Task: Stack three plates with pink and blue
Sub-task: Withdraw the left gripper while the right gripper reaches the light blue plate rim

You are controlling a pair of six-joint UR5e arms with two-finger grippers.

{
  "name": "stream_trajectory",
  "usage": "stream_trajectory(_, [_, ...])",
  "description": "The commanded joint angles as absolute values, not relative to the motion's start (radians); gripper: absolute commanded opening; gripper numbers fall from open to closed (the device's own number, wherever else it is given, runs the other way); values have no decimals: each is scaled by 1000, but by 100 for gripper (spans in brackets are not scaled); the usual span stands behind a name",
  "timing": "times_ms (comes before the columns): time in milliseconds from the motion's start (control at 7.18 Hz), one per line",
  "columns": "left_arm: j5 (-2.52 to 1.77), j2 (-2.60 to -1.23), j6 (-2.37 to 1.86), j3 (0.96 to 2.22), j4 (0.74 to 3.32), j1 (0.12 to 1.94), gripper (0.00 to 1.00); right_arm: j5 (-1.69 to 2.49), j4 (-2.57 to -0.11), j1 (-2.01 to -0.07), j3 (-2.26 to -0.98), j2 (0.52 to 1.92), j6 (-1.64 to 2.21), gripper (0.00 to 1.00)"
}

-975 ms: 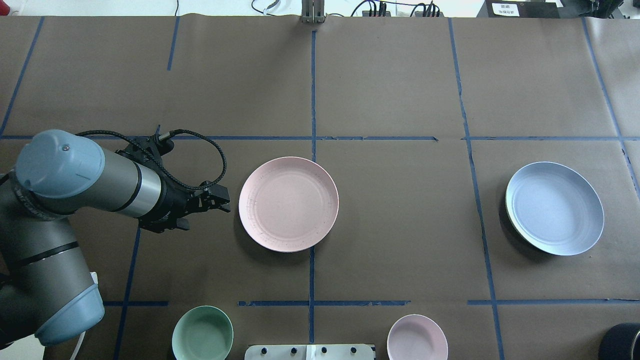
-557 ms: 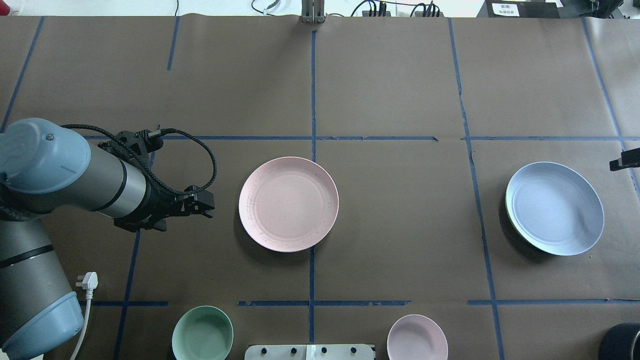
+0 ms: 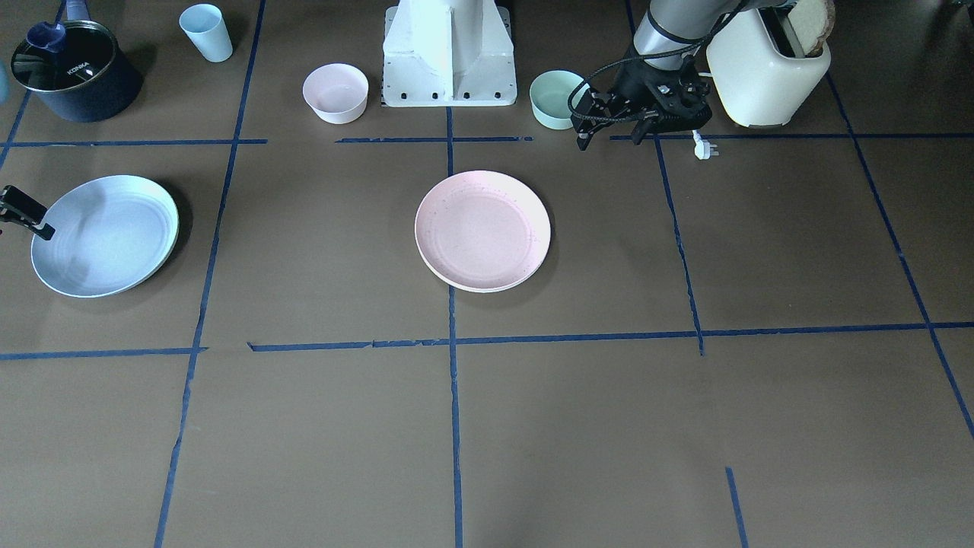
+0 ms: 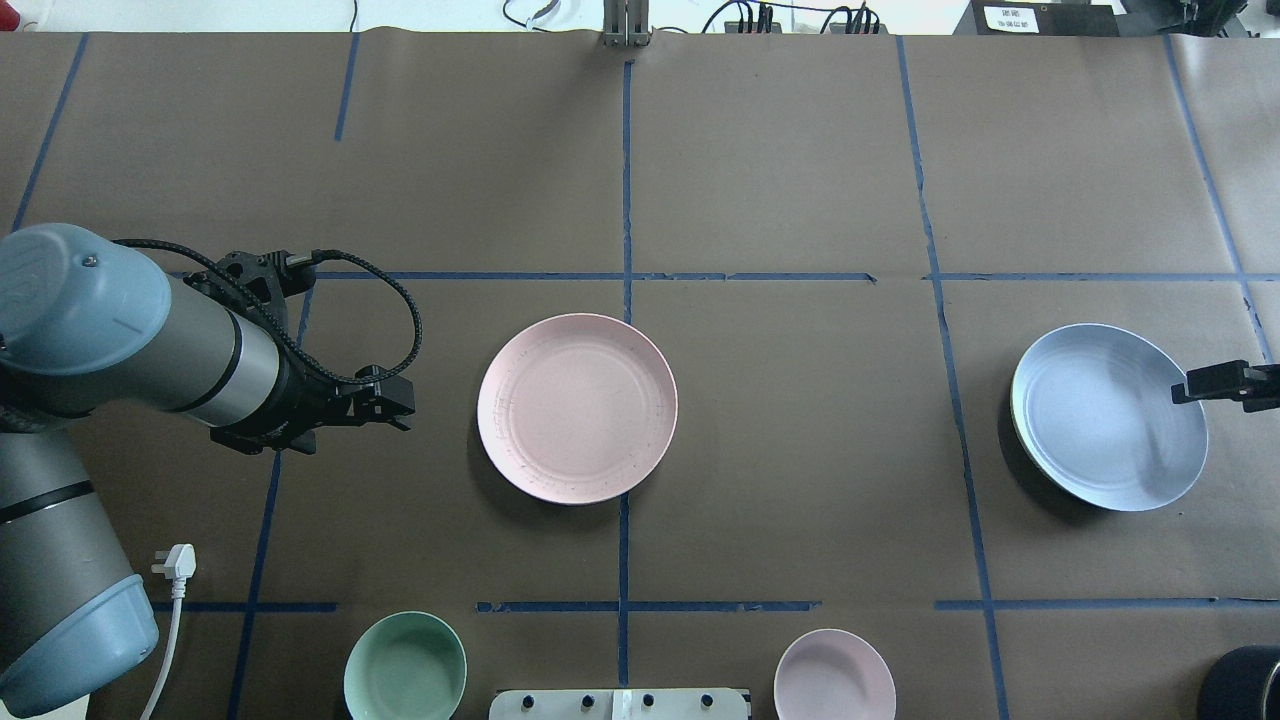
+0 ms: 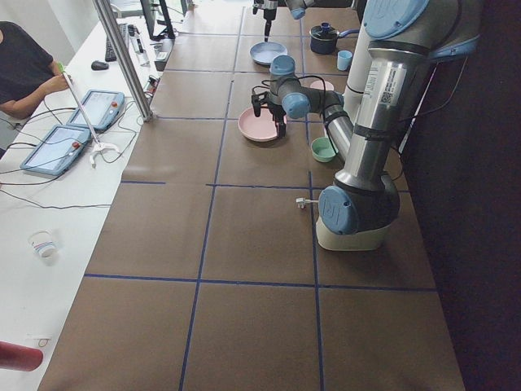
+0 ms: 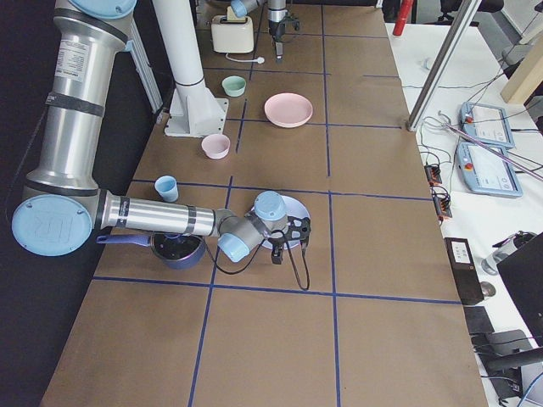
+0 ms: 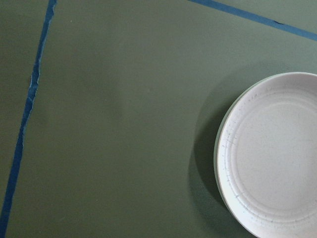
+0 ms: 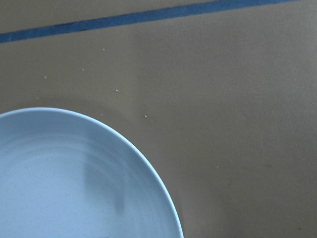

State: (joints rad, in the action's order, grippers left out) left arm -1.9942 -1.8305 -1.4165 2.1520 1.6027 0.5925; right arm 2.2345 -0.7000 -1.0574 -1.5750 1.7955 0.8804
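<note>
The pale pink plate (image 4: 577, 408) lies flat at the table's middle and also shows in the front view (image 3: 482, 230). The light blue plate (image 4: 1108, 416) lies at the right. A pale rim shows under each plate's edge. No cream-white plate lies on its own, and I cannot tell which plate covers it. My left gripper (image 4: 405, 410) is open and empty, a short way left of the pink plate. My right gripper (image 4: 1185, 390) reaches in from the right edge above the blue plate's right rim, open and empty.
A mint-green bowl (image 4: 405, 668) and a small pink bowl (image 4: 834, 675) stand by the robot's base (image 3: 449, 53). A toaster (image 3: 765, 65) with a loose white plug (image 4: 175, 560) is by the left arm. A dark pot (image 3: 72, 68) and a blue cup (image 3: 206, 32) stand on the right arm's side.
My left gripper has drawn back to the left, away from the pink plate. My right gripper has come in from the right edge over the blue plate's rim. The plates have not moved.
</note>
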Motion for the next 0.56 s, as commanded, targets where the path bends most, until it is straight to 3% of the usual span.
stream_trajectory(0, [-1994,-1830,-1416,2154,1601,598,100,2235,-698,-1035,-1563,1793,897,77])
stream_trajectory(139, [-1993,-1830,-1416,2154,1600,598,100,2232,-698,-1029,-1560,1792,902,41])
stream_trajectory(279, [-1991,-1829,-1416,2154,1600,600,100,2233,-698,-1028,-1559,1790,902,18])
stream_trajectory(418, [-1991,-1829,-1416,2154,1601,601,100,2233,-698,-1026,-1557,1789,902,3])
